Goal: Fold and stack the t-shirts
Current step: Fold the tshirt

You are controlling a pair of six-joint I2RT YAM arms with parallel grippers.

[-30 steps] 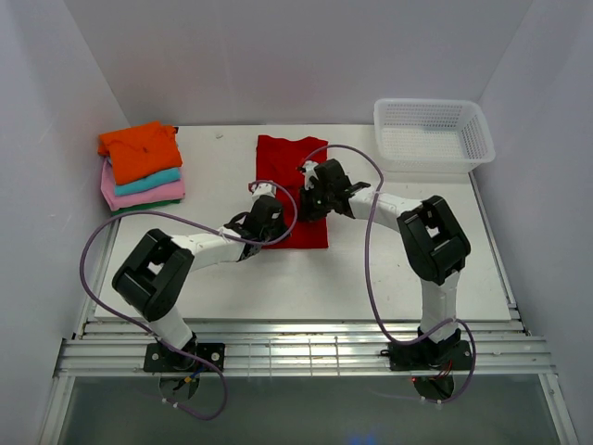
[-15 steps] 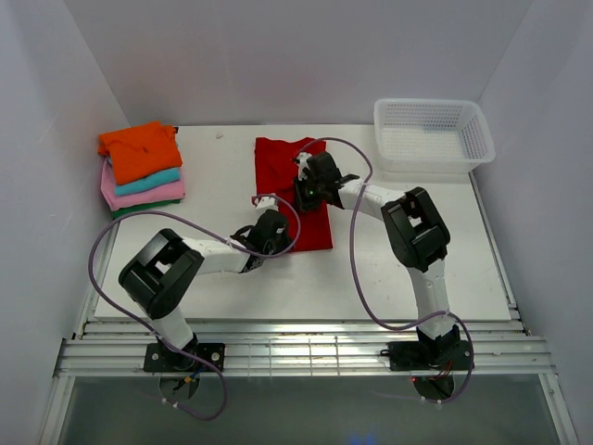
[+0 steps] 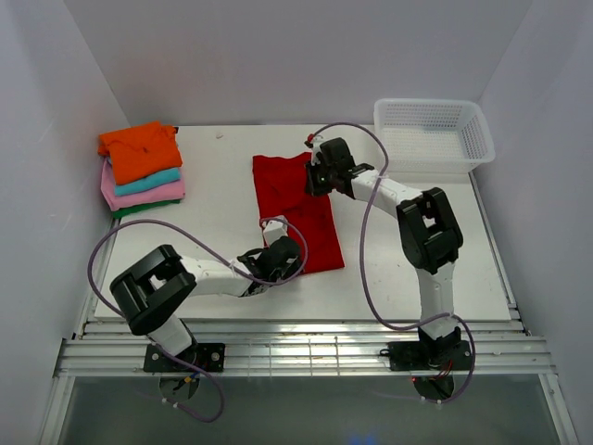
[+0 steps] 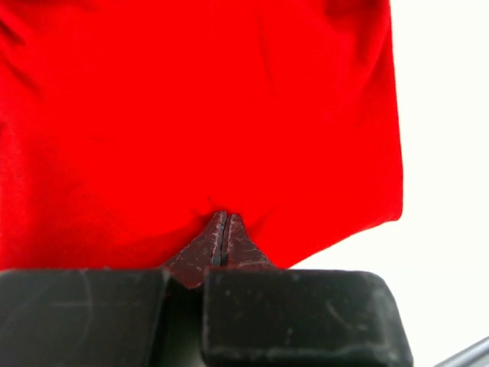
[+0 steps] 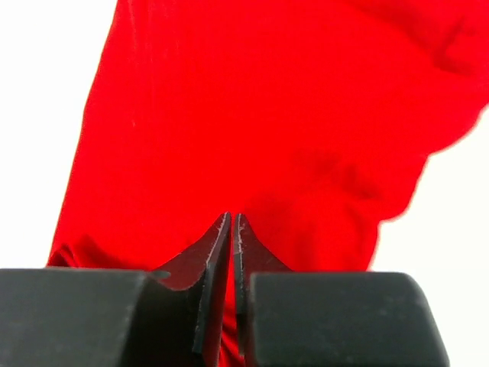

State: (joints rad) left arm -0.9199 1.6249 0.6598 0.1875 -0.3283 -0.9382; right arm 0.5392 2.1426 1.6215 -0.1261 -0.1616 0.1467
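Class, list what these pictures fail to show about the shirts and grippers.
- Top view: the right gripper hides its fingertips under its own body. The right wrist view leaves it unclear whether cloth is pinched.
- Both wrist views: the red t-shirt is cut off by the frame edges, so its collar is unseen.
- Top view: the dark green t-shirt is mostly covered by the pink t-shirt.

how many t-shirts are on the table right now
5. The red t-shirt lies spread in the middle; four are piled far left: orange t-shirt on top, then teal t-shirt, pink t-shirt, dark green t-shirt lowest. Others may hide inside the pile.
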